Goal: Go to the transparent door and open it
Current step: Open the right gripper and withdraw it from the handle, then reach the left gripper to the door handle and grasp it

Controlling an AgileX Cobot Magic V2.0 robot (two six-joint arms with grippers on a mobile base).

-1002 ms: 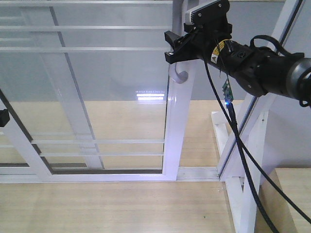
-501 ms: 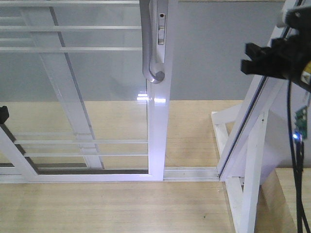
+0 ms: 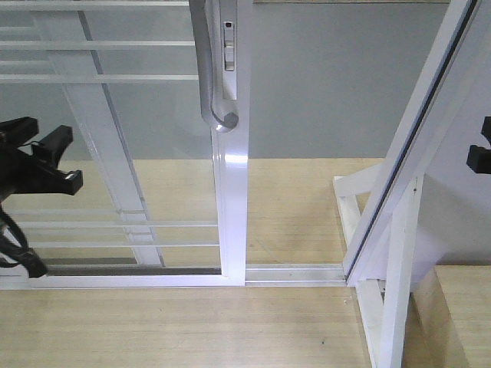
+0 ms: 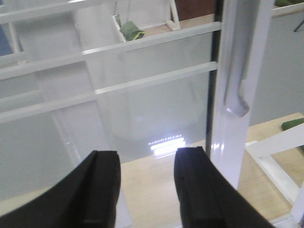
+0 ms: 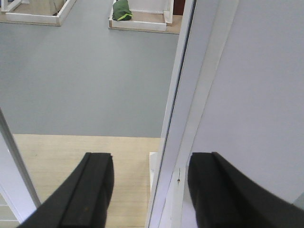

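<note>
The transparent door [image 3: 115,153] is a glass panel in a white frame with thin horizontal bars. Its curved silver handle [image 3: 209,69] and small lock [image 3: 229,46] sit on the right stile. A gap stands between that stile and the slanted white post [image 3: 414,146]. My left gripper [image 3: 65,159] is open at the left edge, in front of the glass and apart from the handle. In the left wrist view the handle [image 4: 236,80] lies up and right of the open left gripper [image 4: 147,164]. My right gripper [image 3: 482,144] is open at the right edge; the right wrist view shows the right gripper [image 5: 152,164] astride the post [image 5: 190,104], holding nothing.
A floor track [image 3: 295,272] runs along the wooden floor from the door to the post. A white bracing frame [image 3: 383,307] stands at the lower right beside a wooden surface [image 3: 460,307]. A second framed glass panel [image 3: 92,115] lies behind the door.
The door has slid left, widening the gap. My right gripper left the handle and drew back to the right edge. My left gripper moved further into view at the left.
</note>
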